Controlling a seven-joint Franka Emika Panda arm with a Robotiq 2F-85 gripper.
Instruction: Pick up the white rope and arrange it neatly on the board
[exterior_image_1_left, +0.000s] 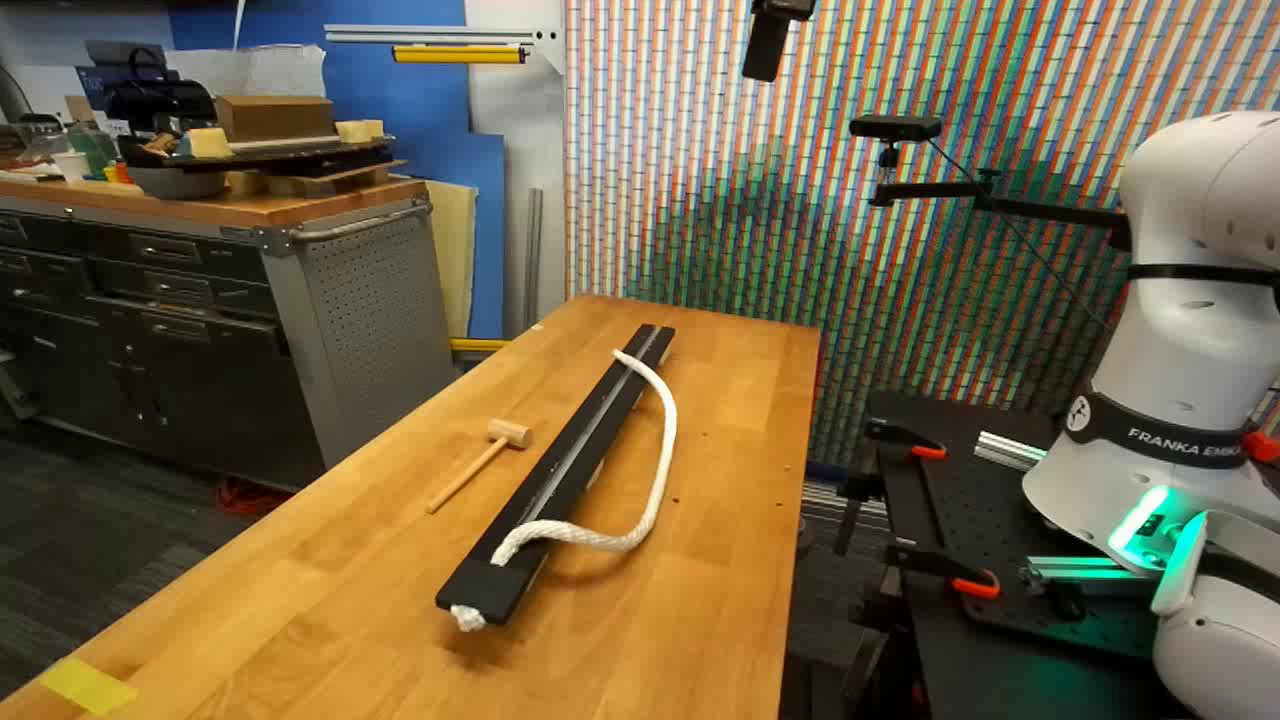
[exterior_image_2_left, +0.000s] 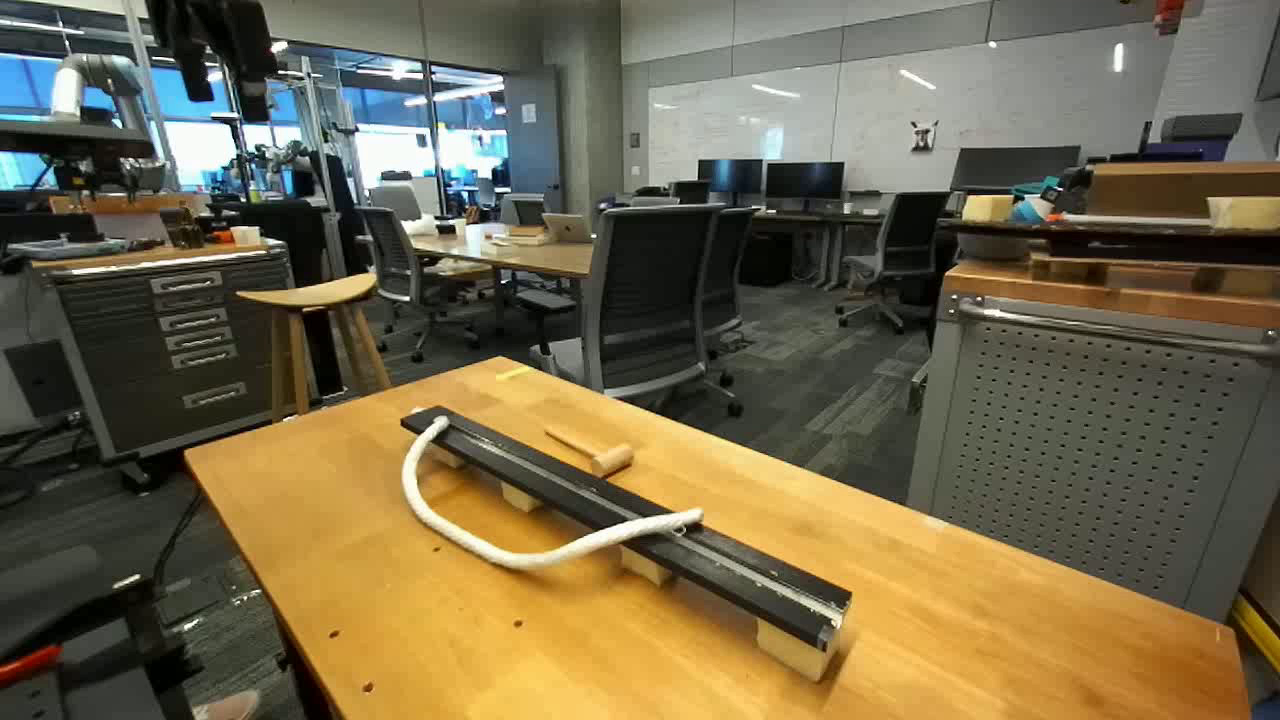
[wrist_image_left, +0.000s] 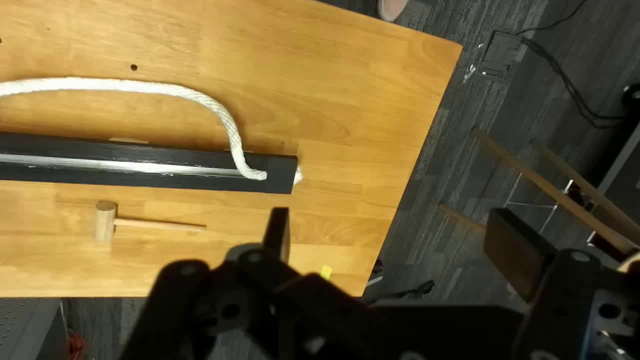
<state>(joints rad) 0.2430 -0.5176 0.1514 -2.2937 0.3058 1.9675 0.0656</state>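
While both its ends are resting on the long, narrow black strip (wrist_image_left: 150, 157) serving as the board, the white braided rope (exterior_image_1_left: 665, 450) is bowing out in a wide loop over the broad light wooden tabletop (exterior_image_1_left: 720, 620), toward the long edge facing the white robot base (exterior_image_1_left: 1150, 450). The strip is running roughly parallel to the long edges, propped on small pale wooden blocks (exterior_image_2_left: 645, 566). At its end nearer the corner bearing a yellow patch (wrist_image_left: 326, 272), one rope end is sitting where the grey central groove (wrist_image_left: 115, 165) is ending; a white tuft (exterior_image_1_left: 467, 617) is protruding beyond, and whether it is belonging to the rope cannot be told. The second rope end is lying across the groove, well short of the strip's opposite end. The black two-fingered gripper (wrist_image_left: 400, 245) is hanging above the surface, fingers standing wide apart, gripping nothing. A small light wooden mallet (wrist_image_left: 114, 222) is lying between the strip and the opposite long edge. By judgement, the task is standing at an early stage: one end is seemingly placed, while picking up the loose run and laying it straight along the groove are remaining.
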